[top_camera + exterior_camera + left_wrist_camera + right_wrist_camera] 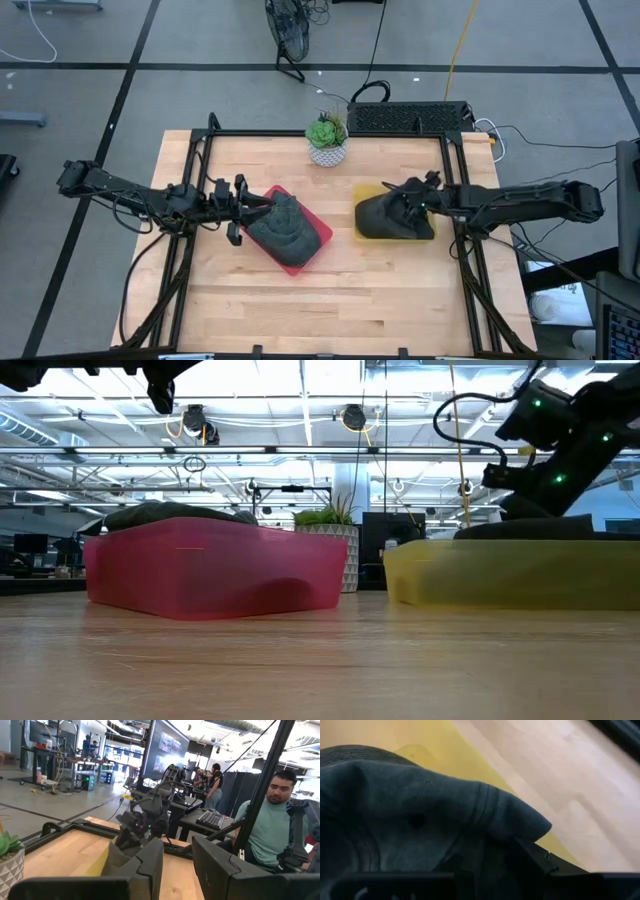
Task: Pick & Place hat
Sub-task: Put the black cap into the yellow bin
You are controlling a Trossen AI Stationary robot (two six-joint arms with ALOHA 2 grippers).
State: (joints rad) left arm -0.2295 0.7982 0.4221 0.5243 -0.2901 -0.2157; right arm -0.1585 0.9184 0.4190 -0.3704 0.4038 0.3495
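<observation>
Your wooden desk [330, 290] fills the middle of the overhead view, inside a black frame. On it, left of centre, sits a red tray [318, 238] with a dark grey hat [283, 228] lying in it. To the right sits a yellow tray [362, 193] holding a second dark hat [385, 217]; the two trays stand well apart. A small potted plant [326, 138] stands near the far edge of the desk, between them.

Your left arm reaches in from the left, and its claw [243, 211] hangs high above the left edge of the red tray, well above the grey hat; its fingers [150, 865] are spread, with nothing between them. Your right arm comes in from the right, and its claw [412, 203] is down on the dark hat in the yellow tray, its fingers [532, 855] pinching a fold of the cloth. A person in a teal shirt [267, 832] sits beyond the desk.
</observation>
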